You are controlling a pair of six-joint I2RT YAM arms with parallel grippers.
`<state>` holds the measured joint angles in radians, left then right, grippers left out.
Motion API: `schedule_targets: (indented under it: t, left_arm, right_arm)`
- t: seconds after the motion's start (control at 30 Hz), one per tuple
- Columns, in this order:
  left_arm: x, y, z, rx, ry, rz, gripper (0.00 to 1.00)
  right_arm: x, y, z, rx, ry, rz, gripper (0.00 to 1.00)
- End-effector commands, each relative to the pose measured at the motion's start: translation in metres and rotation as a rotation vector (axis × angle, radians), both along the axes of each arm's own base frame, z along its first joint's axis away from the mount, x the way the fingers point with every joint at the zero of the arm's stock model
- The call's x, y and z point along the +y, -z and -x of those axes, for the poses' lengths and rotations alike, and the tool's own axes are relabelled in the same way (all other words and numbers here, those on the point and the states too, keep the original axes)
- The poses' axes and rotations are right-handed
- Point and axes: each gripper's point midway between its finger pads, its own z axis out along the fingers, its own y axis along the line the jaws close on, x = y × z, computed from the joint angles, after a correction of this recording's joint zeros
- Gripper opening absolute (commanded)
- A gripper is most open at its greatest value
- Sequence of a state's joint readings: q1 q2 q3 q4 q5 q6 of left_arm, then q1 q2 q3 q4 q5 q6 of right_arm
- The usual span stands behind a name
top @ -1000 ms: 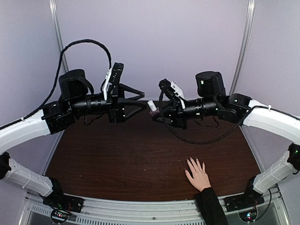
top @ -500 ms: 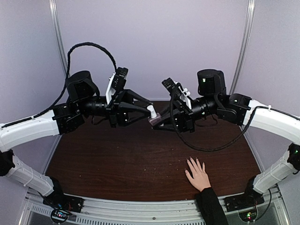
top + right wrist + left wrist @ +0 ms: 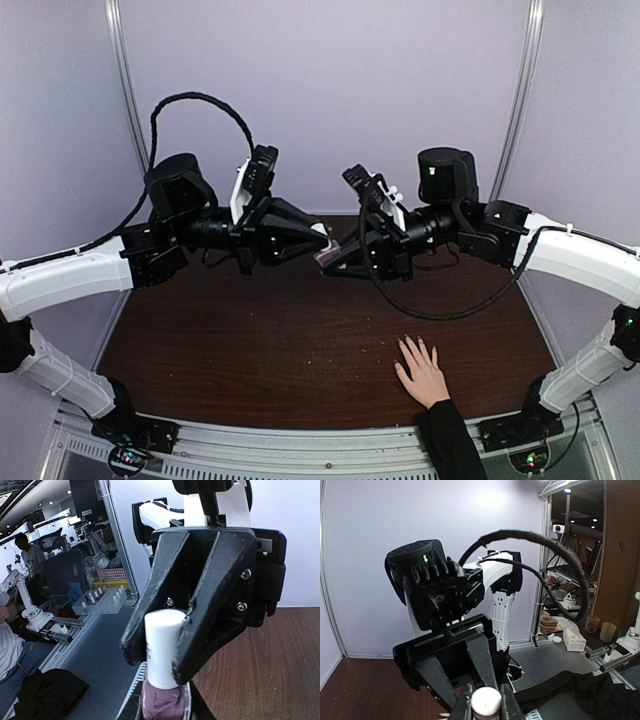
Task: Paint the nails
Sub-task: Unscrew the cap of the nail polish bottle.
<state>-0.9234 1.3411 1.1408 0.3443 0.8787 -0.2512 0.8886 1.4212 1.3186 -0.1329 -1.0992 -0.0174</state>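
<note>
High above the table's middle, my two grippers meet tip to tip. My right gripper (image 3: 337, 259) is shut on a small clear bottle (image 3: 165, 703) of purple polish. My left gripper (image 3: 319, 236) is shut on the bottle's white cap (image 3: 486, 702). In the right wrist view the left gripper's black fingers (image 3: 219, 600) pinch the cap (image 3: 162, 642) from both sides. A light-skinned hand (image 3: 424, 373) with a black sleeve lies flat on the brown table (image 3: 250, 340) at the near right, fingers spread. Its nails are too small to make out, and both grippers are far above and behind it.
The pale back wall and two metal uprights (image 3: 520, 95) close off the table. A black cable (image 3: 195, 100) loops over the left arm, and another (image 3: 440, 310) hangs under the right arm. The sleeve (image 3: 450, 440) crosses the near rail.
My left gripper has moved right to the bottle and closed its open jaws on the cap. The right arm has tilted the bottle a little toward it. The hand has not moved.
</note>
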Motion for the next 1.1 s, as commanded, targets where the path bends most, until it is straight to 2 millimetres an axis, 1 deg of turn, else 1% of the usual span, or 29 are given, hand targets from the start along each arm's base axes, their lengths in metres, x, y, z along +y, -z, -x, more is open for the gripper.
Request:
schedule_targets:
  t: [0.0, 0.17, 0.27, 0.37, 0.47, 0.6, 0.67, 0.73, 0.77, 0.8, 0.87, 0.93, 0.97, 1.0, 1.07]
  left_arm:
    - [0.002, -0.005, 0.0, -0.008, -0.026, 0.028, 0.0]
    - [0.001, -0.004, -0.014, 0.014, -0.121, 0.014, 0.0]
    - [-0.001, -0.001, -0.034, 0.044, -0.231, -0.011, 0.0]
    - [-0.004, 0.009, -0.06, 0.093, -0.356, -0.074, 0.0]
    - [-0.007, 0.018, -0.081, 0.159, -0.455, -0.099, 0.0]
    - [-0.007, 0.031, -0.107, 0.247, -0.588, -0.127, 0.0]
    - [-0.007, 0.035, -0.115, 0.275, -0.625, -0.138, 0.0]
    - [-0.006, 0.037, -0.12, 0.29, -0.652, -0.139, 0.0]
    - [-0.006, 0.038, -0.121, 0.292, -0.659, -0.143, 0.1]
    - [-0.003, 0.037, -0.12, 0.281, -0.66, -0.146, 0.24]
    - [0.003, 0.032, -0.114, 0.243, -0.653, -0.138, 0.55]
    - [0.015, 0.021, -0.11, 0.218, -0.671, -0.1, 0.82]
    - [0.02, 0.019, -0.11, 0.215, -0.682, -0.09, 0.94]
    - [0.023, 0.017, -0.11, 0.213, -0.687, -0.085, 0.97]
    - [0.028, 0.014, -0.107, 0.211, -0.684, -0.086, 0.98]
  right_arm:
    - [-0.003, -0.016, -0.017, -0.045, 0.109, -0.041, 0.01]
    - [-0.004, -0.009, -0.039, -0.075, 0.25, 0.0, 0.01]
    - [-0.006, -0.003, -0.057, -0.096, 0.358, 0.036, 0.01]
    - [-0.008, 0.002, -0.079, -0.115, 0.48, 0.066, 0.01]
    - [-0.013, 0.005, -0.1, -0.137, 0.602, 0.084, 0.01]
    - [-0.018, 0.008, -0.124, -0.158, 0.726, 0.109, 0.0]
    - [-0.018, 0.01, -0.131, -0.159, 0.761, 0.119, 0.0]
    - [-0.016, 0.013, -0.134, -0.157, 0.765, 0.128, 0.0]
    - [-0.014, 0.014, -0.134, -0.155, 0.76, 0.13, 0.0]
    - [-0.013, 0.015, -0.133, -0.152, 0.749, 0.133, 0.0]
    - [-0.012, 0.015, -0.13, -0.149, 0.729, 0.132, 0.0]
    - [-0.011, 0.018, -0.126, -0.142, 0.699, 0.138, 0.01]
    - [-0.01, 0.018, -0.123, -0.139, 0.682, 0.136, 0.01]
    - [-0.01, 0.019, -0.121, -0.138, 0.666, 0.136, 0.01]
    - [-0.009, 0.018, -0.112, -0.132, 0.614, 0.13, 0.01]
